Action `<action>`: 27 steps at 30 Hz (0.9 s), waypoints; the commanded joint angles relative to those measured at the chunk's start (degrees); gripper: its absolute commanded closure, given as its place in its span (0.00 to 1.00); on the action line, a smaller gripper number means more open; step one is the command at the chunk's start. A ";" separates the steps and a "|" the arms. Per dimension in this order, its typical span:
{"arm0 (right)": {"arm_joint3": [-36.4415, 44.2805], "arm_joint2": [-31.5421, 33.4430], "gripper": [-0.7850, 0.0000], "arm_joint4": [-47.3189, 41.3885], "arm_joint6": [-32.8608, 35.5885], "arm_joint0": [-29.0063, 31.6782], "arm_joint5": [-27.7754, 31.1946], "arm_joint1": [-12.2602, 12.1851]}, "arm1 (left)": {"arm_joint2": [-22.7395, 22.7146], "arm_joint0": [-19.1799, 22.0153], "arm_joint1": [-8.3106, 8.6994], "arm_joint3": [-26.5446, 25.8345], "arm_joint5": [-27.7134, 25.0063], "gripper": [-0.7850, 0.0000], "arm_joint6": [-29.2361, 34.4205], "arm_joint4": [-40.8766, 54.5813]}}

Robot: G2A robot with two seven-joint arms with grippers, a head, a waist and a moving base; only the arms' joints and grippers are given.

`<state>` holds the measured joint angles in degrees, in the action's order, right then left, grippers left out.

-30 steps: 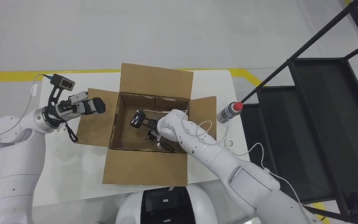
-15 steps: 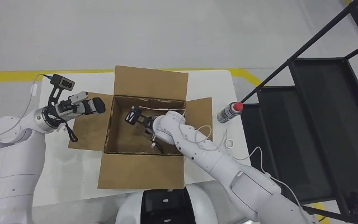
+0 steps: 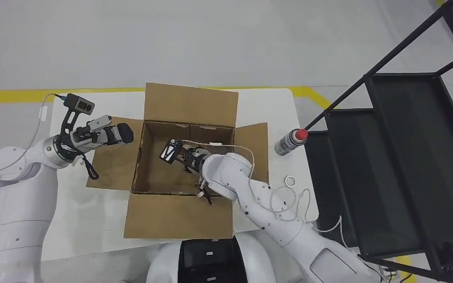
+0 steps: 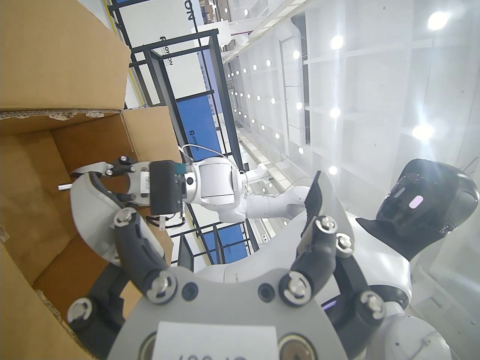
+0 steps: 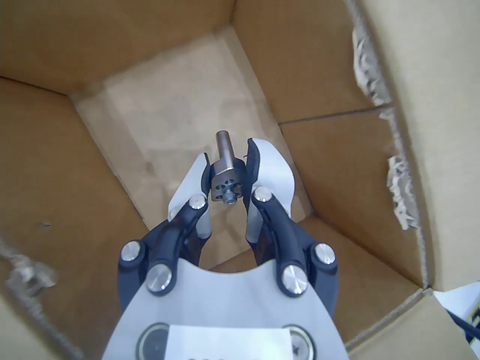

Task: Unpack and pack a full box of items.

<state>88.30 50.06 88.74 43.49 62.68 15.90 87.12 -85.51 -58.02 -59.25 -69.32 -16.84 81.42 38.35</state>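
Observation:
The open cardboard box [image 3: 184, 106] stands mid-table with all flaps spread. My right gripper [image 3: 182, 156] is down inside it, shut on a small grey metal part [image 5: 224, 174], a drilled block with a short shaft sticking out past the fingertips. It hangs above the bare box floor [image 5: 165, 114]. The left wrist view looks into the box [image 4: 37, 159] and shows the same metal part [image 4: 64, 187] in that gripper. My left gripper [image 3: 117, 133] is over the box's left flap, outside the box. Its fingers [image 4: 93, 204] are spread open with nothing between them.
A spray can with a red cap [image 3: 289, 142] stands on the table right of the box, with a small white ring [image 3: 290, 182] nearby. A black metal rack [image 3: 396, 156] stands beyond the table's right edge. A white cable [image 3: 283, 201] trails along the right arm.
The box slid a little to the left a second ago and has since stayed put. The right arm's elbow swung down and back; its gripper stayed inside the box. The left arm has not moved.

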 commanded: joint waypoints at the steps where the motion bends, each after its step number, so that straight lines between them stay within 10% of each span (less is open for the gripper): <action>1: 3.05 1.11 1.00 1.22 -2.80 2.14 0.26 -0.56 | 0.00 0.00 0.00 0.00 0.00 0.00 0.00 0.00; 10: 14.00 5.02 1.00 5.74 -11.49 12.41 2.46 -2.88 | 0.00 0.00 0.00 0.00 0.00 0.00 0.00 0.00; 27: 14.00 5.02 1.00 5.74 -11.49 12.41 2.46 -2.88 | 0.00 0.00 0.00 0.00 0.00 0.00 0.00 0.00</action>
<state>102.30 55.07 94.48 32.01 75.10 18.36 84.24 -85.50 -58.02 -59.25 -69.32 -16.84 81.42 38.35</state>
